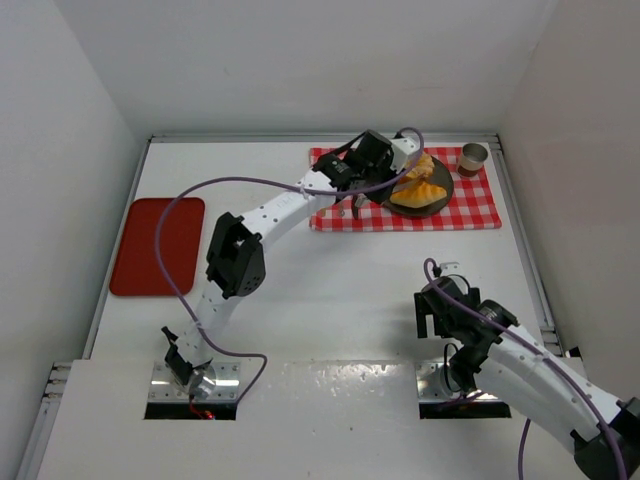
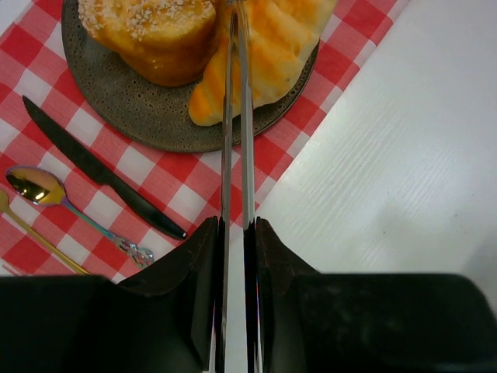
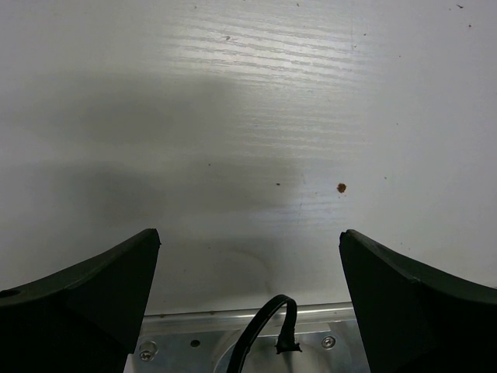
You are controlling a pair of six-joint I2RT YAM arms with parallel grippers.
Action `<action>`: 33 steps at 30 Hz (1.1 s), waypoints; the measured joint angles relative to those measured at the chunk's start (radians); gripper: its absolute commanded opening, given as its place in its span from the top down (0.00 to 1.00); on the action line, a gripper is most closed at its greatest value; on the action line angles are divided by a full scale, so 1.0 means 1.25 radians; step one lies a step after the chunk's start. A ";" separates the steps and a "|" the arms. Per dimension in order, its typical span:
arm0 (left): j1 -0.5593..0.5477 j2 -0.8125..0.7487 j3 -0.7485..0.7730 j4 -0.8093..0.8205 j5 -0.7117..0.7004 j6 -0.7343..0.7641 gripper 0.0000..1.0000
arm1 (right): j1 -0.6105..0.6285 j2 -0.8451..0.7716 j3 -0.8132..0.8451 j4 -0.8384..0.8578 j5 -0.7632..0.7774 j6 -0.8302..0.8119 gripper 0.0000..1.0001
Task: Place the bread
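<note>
Left pincer clamped on metal tongs, blades nearly together. Tong tips run off top of wrist view between sugared bun and croissant; whether they pinch bread unclear. Both breads on dark plate, checked cloth, worktop's far right. Gold utensil beside spoon cut off. Right pincer gaping near worktop's near edge.
</note>
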 measured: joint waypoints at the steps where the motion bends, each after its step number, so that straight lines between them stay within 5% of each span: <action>1: -0.002 0.007 0.003 0.007 -0.005 0.000 0.98 | 0.000 0.003 0.000 0.001 0.000 -0.001 0.02; 14: -0.006 0.033 0.009 0.022 -0.026 0.015 0.47 | 0.000 0.018 0.000 0.010 -0.001 -0.014 0.01; 27: 0.014 -0.069 0.010 0.005 -0.024 0.018 0.51 | 0.000 -0.010 0.000 0.003 -0.007 -0.016 0.01; 33: 0.154 -0.322 -0.211 0.018 -0.022 -0.001 0.51 | 0.000 -0.048 0.000 -0.008 -0.006 -0.002 0.01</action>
